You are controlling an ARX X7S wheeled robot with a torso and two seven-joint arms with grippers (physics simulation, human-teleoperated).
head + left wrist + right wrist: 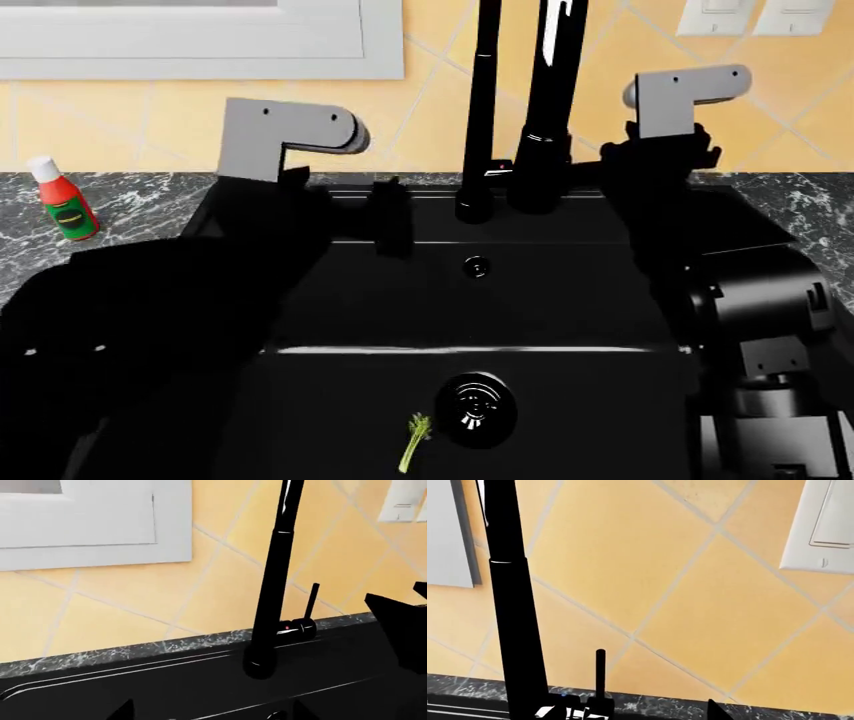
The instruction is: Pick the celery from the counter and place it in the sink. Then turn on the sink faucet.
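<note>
Celery already lies on sink floor, just beside round drain: first part done. Left to do: turn on sink faucet. Its small lever stands upright, no water visible. Right gripper near faucet, on lever side; left gripper on other side. Both black against black, so cannot tell whether jaws are apart or together.

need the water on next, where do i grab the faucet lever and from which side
Take the lever near its free upper end. It is a slim rod standing upright beside the thick faucet tube, so that end gives the most leverage. Come from the right arm's side, away from the tube; the right hand is probably best placed.
</note>
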